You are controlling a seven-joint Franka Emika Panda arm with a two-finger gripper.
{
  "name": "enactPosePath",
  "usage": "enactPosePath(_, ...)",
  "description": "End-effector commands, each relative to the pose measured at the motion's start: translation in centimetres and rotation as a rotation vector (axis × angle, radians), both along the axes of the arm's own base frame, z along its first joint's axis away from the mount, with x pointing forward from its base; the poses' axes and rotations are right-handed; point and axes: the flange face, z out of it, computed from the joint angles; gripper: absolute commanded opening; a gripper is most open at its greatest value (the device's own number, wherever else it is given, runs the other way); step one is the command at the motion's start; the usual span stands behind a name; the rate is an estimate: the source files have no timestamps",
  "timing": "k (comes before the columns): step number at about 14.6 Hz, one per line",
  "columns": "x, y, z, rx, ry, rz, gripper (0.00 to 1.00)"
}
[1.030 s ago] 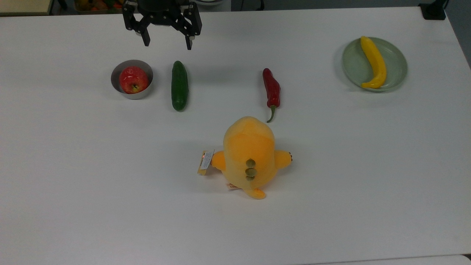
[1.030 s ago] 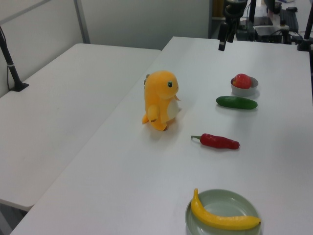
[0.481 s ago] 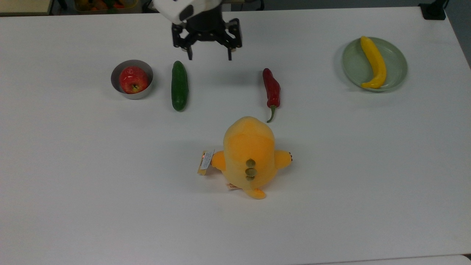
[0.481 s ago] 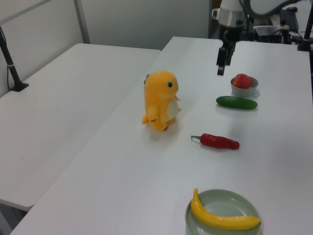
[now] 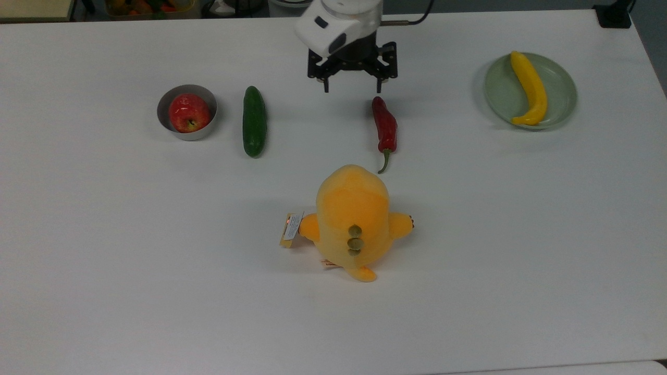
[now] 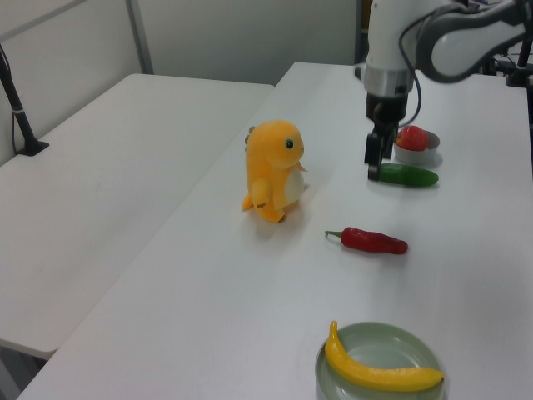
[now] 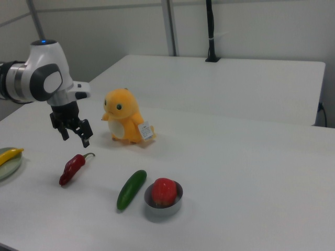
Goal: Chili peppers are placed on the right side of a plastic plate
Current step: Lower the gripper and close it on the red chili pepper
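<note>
Approach step: with the gripper (image 5: 353, 89) spread wide and empty, apparently above the chili peppers' (image 5: 385, 127) blunt end, centre over the body, straddle its width, then descend before carrying toward the plastic plate (image 5: 563, 94).

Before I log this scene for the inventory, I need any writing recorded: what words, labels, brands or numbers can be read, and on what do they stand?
Nothing can be read.
Paper tag on the orange plush toy: printed, with a small red mark, but too small to read; in the right view its print is equally illegible.
Chili pepper, plastic plate, cucumber, bowl, gripper: no visible text.
</note>
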Motion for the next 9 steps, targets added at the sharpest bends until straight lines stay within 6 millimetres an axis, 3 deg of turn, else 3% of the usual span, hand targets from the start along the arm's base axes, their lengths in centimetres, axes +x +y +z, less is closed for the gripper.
enactPosePath(1, 0.0, 3.7, -4.3, 0.014, 0.002, -0.029, 1.0)
enactPosePath(2, -0.1, 4.9, -5.7, 0.007, 0.018, -0.02, 1.0)
enactPosePath(7, 0.1, 7.0, -9.1, -0.029, 0.006, -0.015, 1.0)
enactPosePath(9, 0.7, 7.7, -11.8, -0.066, -0.015, -0.042, 1.0)
